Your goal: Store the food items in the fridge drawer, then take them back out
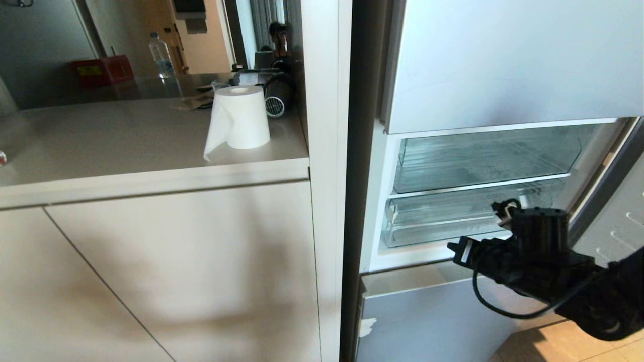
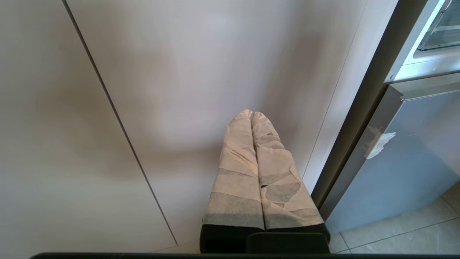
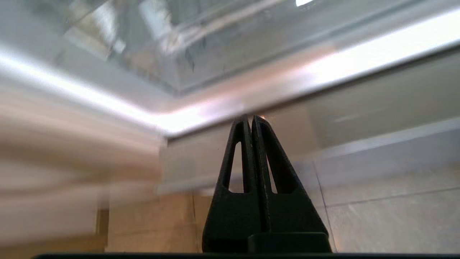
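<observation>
- Two clear plastic compartments show inside the open fridge; the lower, shallow fridge drawer (image 1: 453,218) has a thick clear front lip, lies pushed in, and looks empty.
- Right tool (image 3: 251,120), fingers pressed together, gripping nothing, sits just in front of that drawer's lip.
- Left tool (image 2: 251,114), tape-wrapped fingers closed, faces the cabinet door (image 2: 179,90).
- Paper roll (image 1: 240,118) stands on the counter (image 1: 126,146), left of centre.

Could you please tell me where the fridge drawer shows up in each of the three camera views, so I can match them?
Head view: the fridge drawer sits right of centre, the lower clear compartment, just behind the right gripper's arm.
Left wrist view: only a sliver of a clear compartment at the top right corner; whether it is the drawer I cannot tell.
Right wrist view: blurred clear plastic fills the top; which compartment, I cannot tell.
Shared landmark: the white fridge frame ledge beneath it.
</observation>
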Controlling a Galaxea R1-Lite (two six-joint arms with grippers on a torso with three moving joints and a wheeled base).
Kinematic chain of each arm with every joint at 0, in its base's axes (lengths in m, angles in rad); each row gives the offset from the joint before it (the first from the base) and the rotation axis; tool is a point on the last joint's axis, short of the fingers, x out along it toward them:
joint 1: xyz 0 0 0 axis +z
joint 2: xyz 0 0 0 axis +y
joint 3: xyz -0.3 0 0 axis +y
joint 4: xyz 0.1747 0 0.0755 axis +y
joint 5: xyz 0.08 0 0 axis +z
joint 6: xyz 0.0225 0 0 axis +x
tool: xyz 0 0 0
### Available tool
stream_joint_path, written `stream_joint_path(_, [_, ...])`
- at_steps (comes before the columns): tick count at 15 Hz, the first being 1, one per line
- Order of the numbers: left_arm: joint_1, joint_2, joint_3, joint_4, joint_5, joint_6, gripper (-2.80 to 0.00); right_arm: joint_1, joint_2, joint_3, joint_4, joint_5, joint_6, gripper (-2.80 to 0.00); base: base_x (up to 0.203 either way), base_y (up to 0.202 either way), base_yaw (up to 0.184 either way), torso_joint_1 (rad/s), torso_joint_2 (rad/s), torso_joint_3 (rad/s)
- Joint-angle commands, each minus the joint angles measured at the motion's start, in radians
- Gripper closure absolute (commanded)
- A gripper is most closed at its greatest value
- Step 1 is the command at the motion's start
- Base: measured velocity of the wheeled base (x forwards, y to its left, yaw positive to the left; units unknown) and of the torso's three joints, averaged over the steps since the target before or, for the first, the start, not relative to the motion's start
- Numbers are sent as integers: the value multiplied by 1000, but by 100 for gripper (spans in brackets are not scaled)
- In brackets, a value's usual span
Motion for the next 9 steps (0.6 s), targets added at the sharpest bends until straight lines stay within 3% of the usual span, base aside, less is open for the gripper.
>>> stream_joint_path(1, [0,1,0,0,0,0,0,10,-218,135,-5,-1,-17,0,0,0,0,0,0,0])
stream_joint_path(5, [0,1,0,0,0,0,0,16,-693,398,89,-34,-214,0,0,0,0,0,0,0])
stream_joint_path(9, [0,1,0,0,0,0,0,-4,-1261,469,512,-101,-329,0,0,0,0,0,0,0])
